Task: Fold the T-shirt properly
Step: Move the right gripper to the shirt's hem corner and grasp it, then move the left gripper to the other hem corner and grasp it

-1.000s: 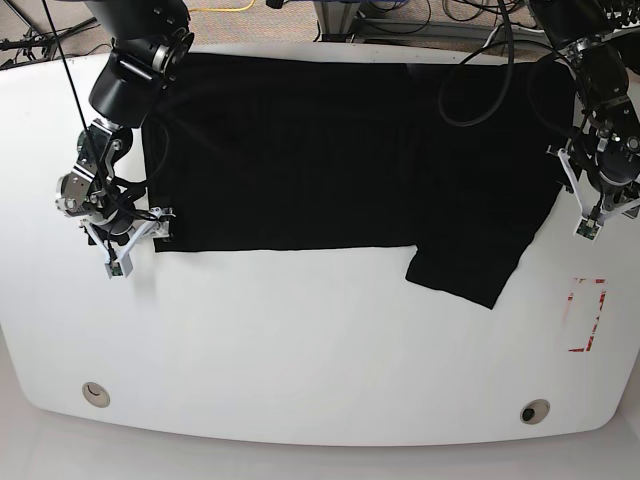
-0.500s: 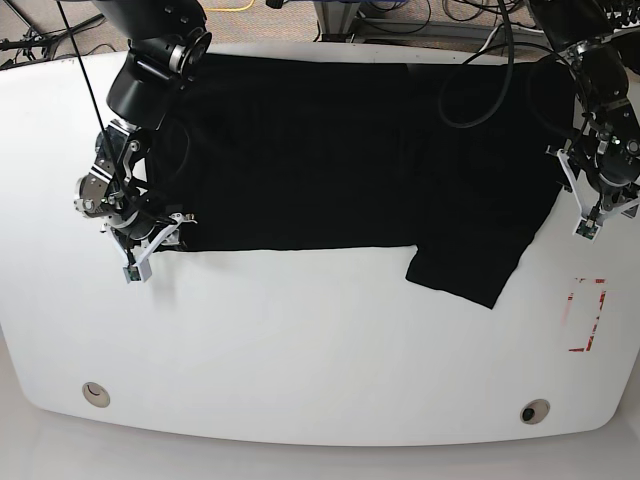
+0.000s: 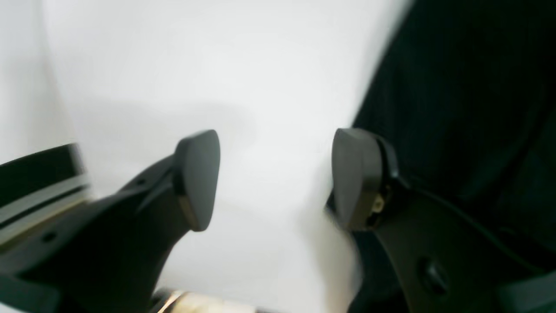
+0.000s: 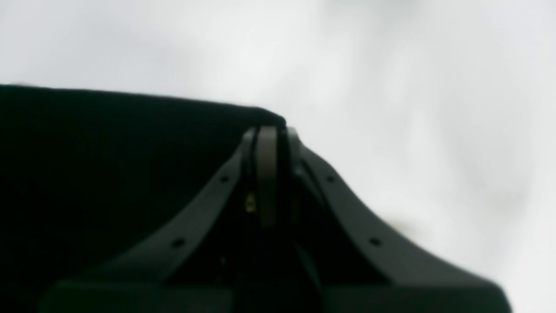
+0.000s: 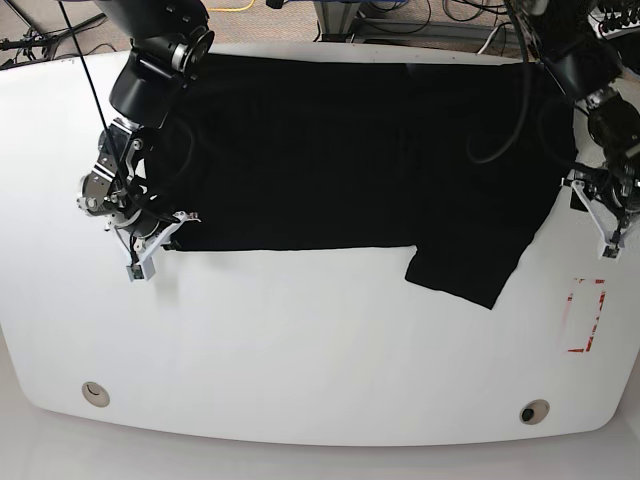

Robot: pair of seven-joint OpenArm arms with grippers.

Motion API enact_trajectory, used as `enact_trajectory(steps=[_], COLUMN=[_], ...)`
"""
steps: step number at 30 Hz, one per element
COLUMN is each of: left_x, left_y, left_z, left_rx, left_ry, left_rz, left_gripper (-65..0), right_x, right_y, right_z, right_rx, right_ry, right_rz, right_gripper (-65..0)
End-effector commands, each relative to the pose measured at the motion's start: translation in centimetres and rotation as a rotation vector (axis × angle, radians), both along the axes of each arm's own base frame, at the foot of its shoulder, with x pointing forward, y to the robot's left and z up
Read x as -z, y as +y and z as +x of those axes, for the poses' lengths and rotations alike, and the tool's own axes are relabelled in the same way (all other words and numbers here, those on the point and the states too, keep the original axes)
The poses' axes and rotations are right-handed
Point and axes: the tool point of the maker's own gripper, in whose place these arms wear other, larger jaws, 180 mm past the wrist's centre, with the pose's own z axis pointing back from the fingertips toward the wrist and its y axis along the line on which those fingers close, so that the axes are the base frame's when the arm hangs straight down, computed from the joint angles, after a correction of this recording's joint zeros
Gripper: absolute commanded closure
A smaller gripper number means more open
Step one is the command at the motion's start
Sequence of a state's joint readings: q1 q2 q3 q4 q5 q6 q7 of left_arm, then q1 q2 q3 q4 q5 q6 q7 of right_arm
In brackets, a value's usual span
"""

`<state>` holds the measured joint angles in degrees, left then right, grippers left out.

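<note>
The T-shirt point(image 5: 350, 150) lies spread flat across the upper half of the white surface point(image 5: 300, 340) in the base view, a wide black rectangle running from the upper left almost to the right edge, with one sleeve point(image 5: 470, 265) hanging down past its lower edge at centre right. No print shows on the cloth from this side. At the left of the frame the right claw point(image 5: 160, 240) sits at the shirt's lower left corner, its pale fingers angled down onto the surface. In the right wrist view the two fingers point(image 4: 266, 174) stand pressed together at the middle of the frame, closed on the T-shirt point(image 4: 108, 174) right at its corner, the black hem meeting their tips while bare white surface point(image 4: 412, 108) fills the right side. At the far right of the base view the left claw point(image 5: 608, 215) hangs just beside the shirt's right edge, above a red-outlined marking point(image 5: 585, 315) on the surface. In the left wrist view its fingers point(image 3: 197, 178) stand wide apart with nothing between them but white surface point(image 3: 217, 65); the right-hand finger lies at the cloth's edge, and the T-shirt point(image 3: 469, 95) fills the right of that frame, though blur hides whether it touches.
</note>
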<state>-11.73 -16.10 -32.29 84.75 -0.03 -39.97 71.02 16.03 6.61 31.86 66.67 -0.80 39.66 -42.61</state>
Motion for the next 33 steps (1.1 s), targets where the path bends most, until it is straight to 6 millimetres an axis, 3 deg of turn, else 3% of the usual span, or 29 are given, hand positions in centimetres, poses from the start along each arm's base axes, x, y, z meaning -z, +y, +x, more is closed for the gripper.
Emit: enact_trajectory(steps=[1,8,17,23,28,33], left_x=[-0.5,1.1,3.1,4.5,5.1,5.3], left_y=[0.1,-1.3,-4.1,-5.7,-8.2,-8.9], left_z=[1.9,4.9,7.4,7.8,8.4,8.4], left_rx=[-0.004,-0.005,0.004,0.005,0.027,0.032], left_ry=[-0.029,-0.045,-0.057,-0.023,-0.017,-0.012], left_rz=[-0.037,-0.167,-0.311,-0.378,-0.428,-0.439], left_gripper=[-39.4,-46.3,-47.1,-47.1,-47.1,-47.1], right_x=[-0.1,0.0,0.0,0.0,0.0,0.0], right_y=[-0.5,-0.4,-0.3,-0.3,-0.3,-0.3], right_z=[-0.1,-0.3,-0.2,-0.2,-0.2,-0.3], right_rx=[-0.010,-0.010,-0.011,-0.011,-0.011,-0.011], right_ry=[0.021,0.024,0.023,0.023,0.023,0.024], right_rz=[-0.026,-0.024,-0.022,-0.022,-0.022,-0.022], right_gripper=[-0.5,-0.5,-0.6,-0.8,-0.8,-0.8])
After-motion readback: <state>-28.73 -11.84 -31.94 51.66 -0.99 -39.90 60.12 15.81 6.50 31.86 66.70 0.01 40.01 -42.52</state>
